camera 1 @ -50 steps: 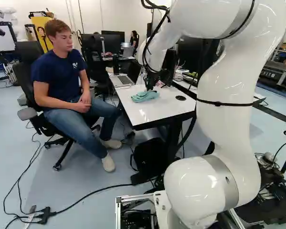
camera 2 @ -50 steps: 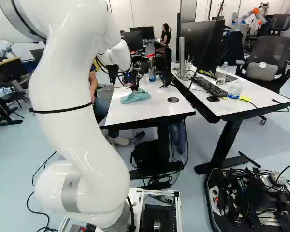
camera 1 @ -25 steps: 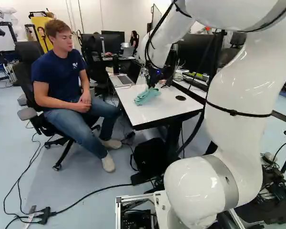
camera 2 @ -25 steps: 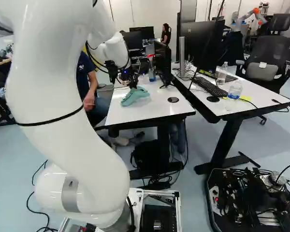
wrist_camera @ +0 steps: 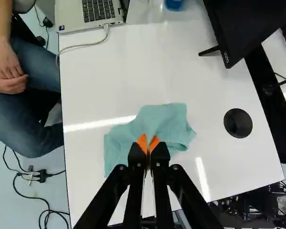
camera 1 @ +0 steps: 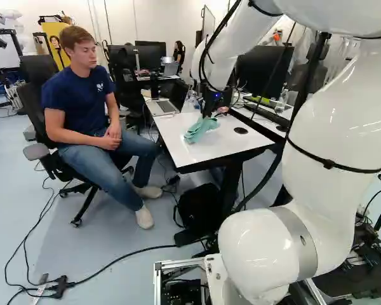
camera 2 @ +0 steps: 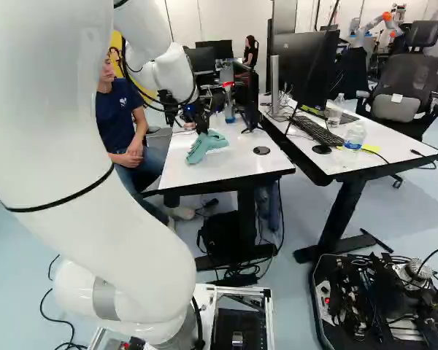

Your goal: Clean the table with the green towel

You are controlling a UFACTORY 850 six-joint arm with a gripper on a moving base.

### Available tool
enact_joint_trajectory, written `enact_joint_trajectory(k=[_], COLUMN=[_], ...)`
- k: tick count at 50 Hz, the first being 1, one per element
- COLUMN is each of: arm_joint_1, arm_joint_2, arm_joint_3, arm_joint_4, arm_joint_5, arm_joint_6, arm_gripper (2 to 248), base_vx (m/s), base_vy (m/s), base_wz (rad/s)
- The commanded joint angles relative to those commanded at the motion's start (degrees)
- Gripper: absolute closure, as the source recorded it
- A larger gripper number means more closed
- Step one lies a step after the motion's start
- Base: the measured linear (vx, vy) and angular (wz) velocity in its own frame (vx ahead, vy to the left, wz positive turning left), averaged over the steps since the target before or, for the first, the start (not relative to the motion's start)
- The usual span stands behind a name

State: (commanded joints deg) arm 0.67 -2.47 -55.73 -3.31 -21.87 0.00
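The tool (camera 1: pixel 207 114) is closed on the green towel (camera 1: pixel 202 130), pinching a fold of it between its orange pads (wrist_camera: pixel 142 143). In the left base view the towel sits just above the middle of the frame, on the white desk (camera 1: pixel 203 155); in the right base view it is up and slightly left of the middle. Its loose folds spread out to both sides of the tool and ahead of it. The round hole (wrist_camera: pixel 238 123) in the desk is beside the towel, apart from it. Beyond the towel, at the desk's far end, are an open laptop (camera 1: pixel 162 107) and a bottle (camera 2: pixel 229 109) with a red top. A black bag (camera 1: pixel 200 206) is under the desk.
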Motion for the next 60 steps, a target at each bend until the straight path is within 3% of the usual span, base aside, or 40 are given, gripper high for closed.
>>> enact_joint_trajectory(k=[27, 60], arm_joint_1=[-0.4, 4.9], arm_joint_2=[1.3, 1.01], arm_joint_3=[1.34, 1.03], arm_joint_4=[0.0, 0.0], arm_joint_5=[0.0, 0.0], arm_joint_6=[0.0, 0.0], arm_gripper=[225, 225], base_vx=[0.0, 0.0], base_vy=[0.0, 0.0], base_wz=[0.0, 0.0])
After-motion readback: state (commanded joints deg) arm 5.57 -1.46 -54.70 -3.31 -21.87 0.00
